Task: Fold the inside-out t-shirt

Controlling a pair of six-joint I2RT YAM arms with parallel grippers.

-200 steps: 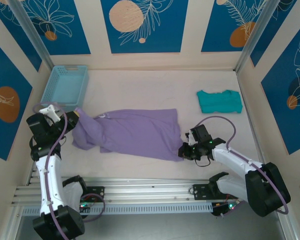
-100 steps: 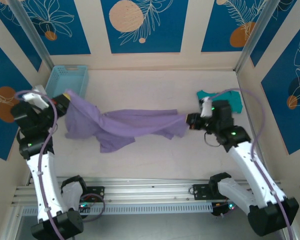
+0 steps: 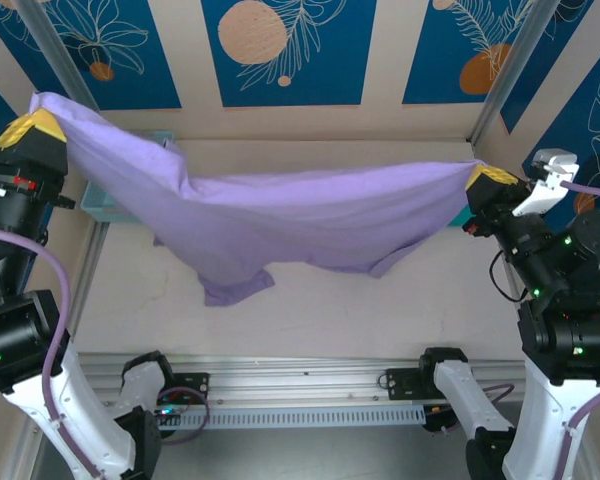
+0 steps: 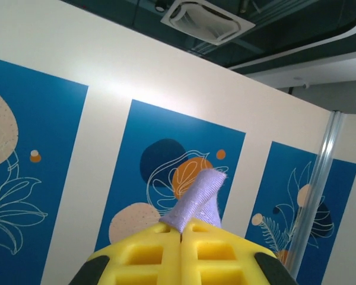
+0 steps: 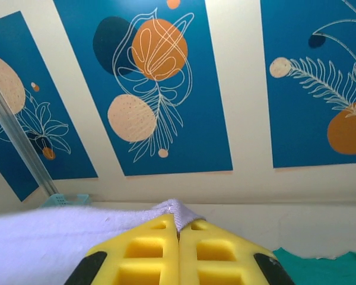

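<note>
Inside-out t-shirt (image 3: 280, 215): lifted off the table (image 3: 380, 320) and stretched as a sagging band almost from wall to wall, with its lower flap hanging toward bare tabletop and its left part crossing the light blue basket (image 3: 92, 203). Left gripper (image 3: 35, 125): yellow pads pressed together on one fabric corner, arm raised high at the left wall. Right gripper (image 3: 487, 178): pads pinching the opposite corner, arm upright by the right wall, near the teal garment (image 5: 335, 261).

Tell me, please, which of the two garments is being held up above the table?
The purple t-shirt, stretched in the air between the shut left gripper and right gripper; the teal garment lies on the table.
</note>
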